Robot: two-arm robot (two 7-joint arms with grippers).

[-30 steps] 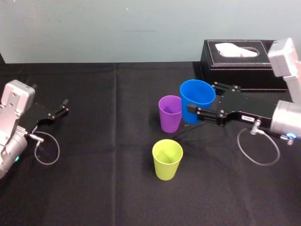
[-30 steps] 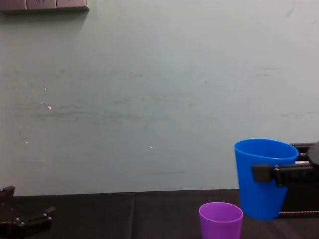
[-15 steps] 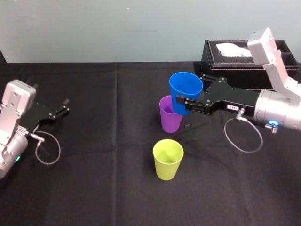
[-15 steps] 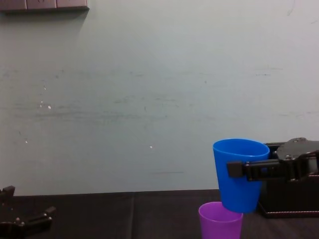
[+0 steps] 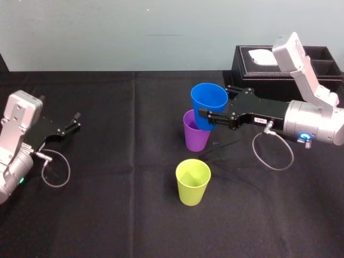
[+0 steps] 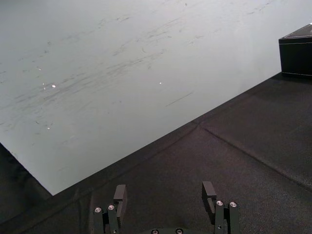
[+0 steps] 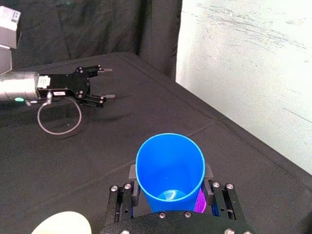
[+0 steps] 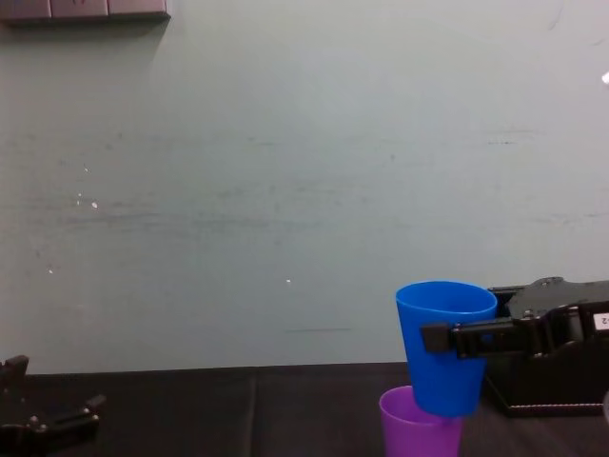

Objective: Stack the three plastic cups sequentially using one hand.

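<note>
The jaws of the right gripper (image 7: 170,173) are closed on a blue tapered plastic cup (image 8: 445,333), one finger on each side of its wall a little under the rim. The cup is upright, mouth up, and it is lifted off the counter (image 5: 134,215), which has a black cloth over it. Its base is at the mouth of a purple tapered plastic cup (image 5: 194,138) standing below. From the chest view the base seems to be just inside the purple rim, but most of the blue wall is above it. I cannot tell if the two cups touch.

My judgement is that the first stacking is under way and not finished. The blue cup needs to go down until it sits in the purple one, and then the jaws can open. After that, one cup is left: the yellow-green tapered plastic cup (image 5: 193,181), which stands alone near the front of the purple one, apart from it.

I count three cups, one of each colour, and one black tissue box (image 5: 252,75) behind the right arm. There are two grippers. The left gripper (image 6: 164,191) is parked far at the left side, its jaws wide with nothing between them.
</note>
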